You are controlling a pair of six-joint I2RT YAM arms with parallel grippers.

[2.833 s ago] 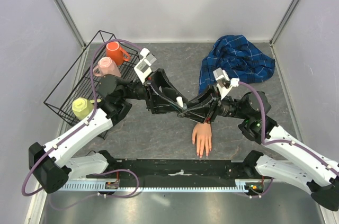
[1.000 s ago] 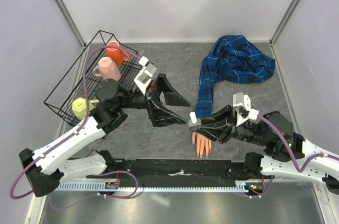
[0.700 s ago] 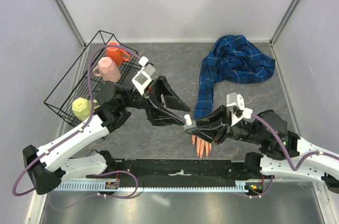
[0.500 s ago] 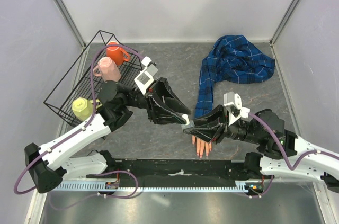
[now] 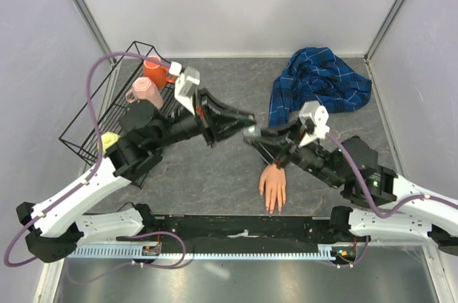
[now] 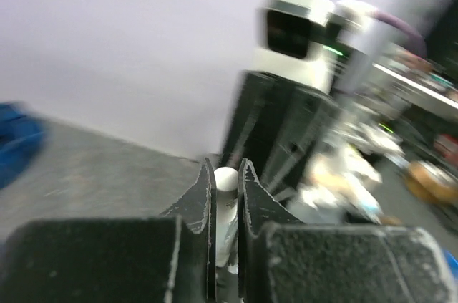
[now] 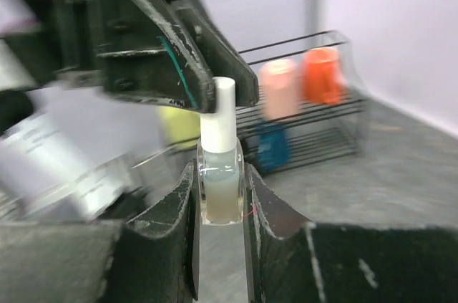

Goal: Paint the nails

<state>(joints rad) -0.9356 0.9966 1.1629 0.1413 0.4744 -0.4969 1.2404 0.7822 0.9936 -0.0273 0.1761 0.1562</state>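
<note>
Nearest me, flat on the grey bench [image 5: 215, 174], lies the mannequin hand [image 5: 273, 185], its fingers pointing at the near edge, so the nails [image 5: 271, 207] sit at the very front of it and its long axis runs near to far. Up above and just beyond the wrist the two arms meet in the air. The right tool [image 7: 220, 174] is clamped on the clear body of a small bottle [image 7: 220, 195], with the white cap [image 7: 224, 109] poking out past its fingertips towards the other arm. The left tool [image 6: 226, 170] has its jaws drawn in on either side of that cap, and from its own blurred camera they look to be pinching it, though I would not swear to how firmly. My guess is the cap and its brush are about to come out, and what matters then is this: the nails lie down on the bench, nearer the front than the left tool and a little to its right, close under the right arm. Behind the hand a blue plaid sleeve [image 5: 278, 120] runs back to a heaped shirt [image 5: 322, 84]. Off to the left stands a wire rack [image 5: 93, 120] holding cups [image 5: 152, 70].
</note>
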